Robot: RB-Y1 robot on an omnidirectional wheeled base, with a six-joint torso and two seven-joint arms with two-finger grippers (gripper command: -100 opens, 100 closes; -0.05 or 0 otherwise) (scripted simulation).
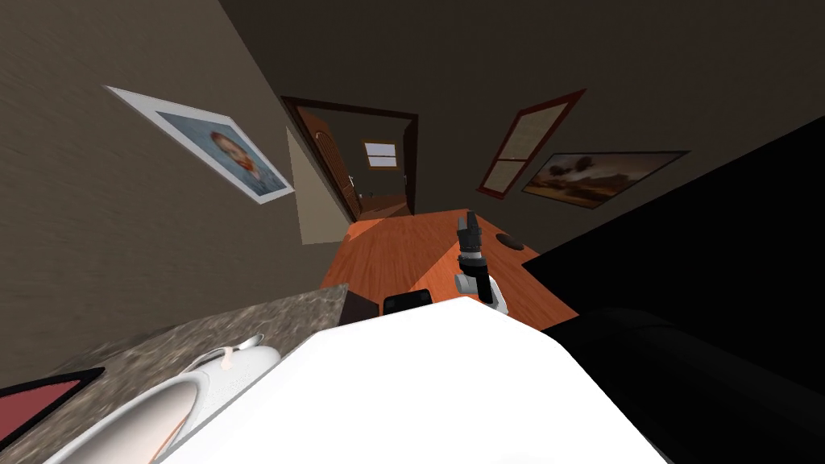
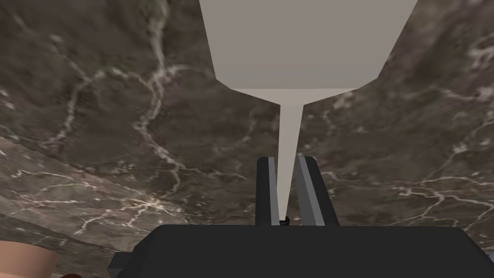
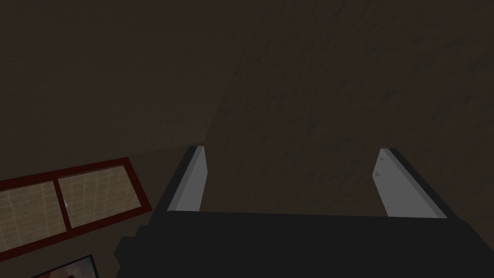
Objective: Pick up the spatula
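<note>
In the left wrist view the spatula [image 2: 308,48] has a broad pale grey-beige blade and a thin tapering handle. That handle runs down between the fingers of my left gripper [image 2: 285,159], which is shut on it. The spatula hangs just above a dark marbled countertop [image 2: 96,120]; whether the blade touches the stone I cannot tell. My right gripper [image 1: 469,217] is held out ahead over the wooden floor, and its fingers [image 3: 193,181] stand wide open with nothing between them.
The marbled counter [image 1: 266,318] lies at my lower left with a white sink [image 1: 153,411] and a faucet [image 1: 234,354] set in it. A red flat object [image 1: 40,399] lies at its far left. An open doorway [image 1: 379,169] is ahead; a black area [image 1: 709,282] spreads to the right.
</note>
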